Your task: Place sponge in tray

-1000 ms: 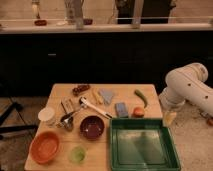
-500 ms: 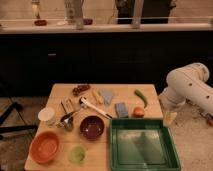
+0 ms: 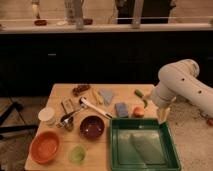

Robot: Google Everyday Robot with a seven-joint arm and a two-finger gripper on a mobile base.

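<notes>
The sponge (image 3: 121,109) is a small blue-grey block lying flat on the wooden table (image 3: 59,94), just behind the far left corner of the tray. The green tray (image 3: 142,147) sits at the table's front right and holds nothing. My gripper (image 3: 162,118) hangs from the white arm (image 3: 181,82) at the right, above the tray's far right corner, about a hand's width to the right of the sponge. It holds nothing.
An orange fruit (image 3: 138,112) lies between sponge and gripper, a green pepper (image 3: 140,95) behind it. A dark red bowl (image 3: 92,127), orange bowl (image 3: 45,147), green cup (image 3: 77,154), white cup (image 3: 47,116), utensils (image 3: 95,108) and a blue cloth (image 3: 106,95) crowd the left.
</notes>
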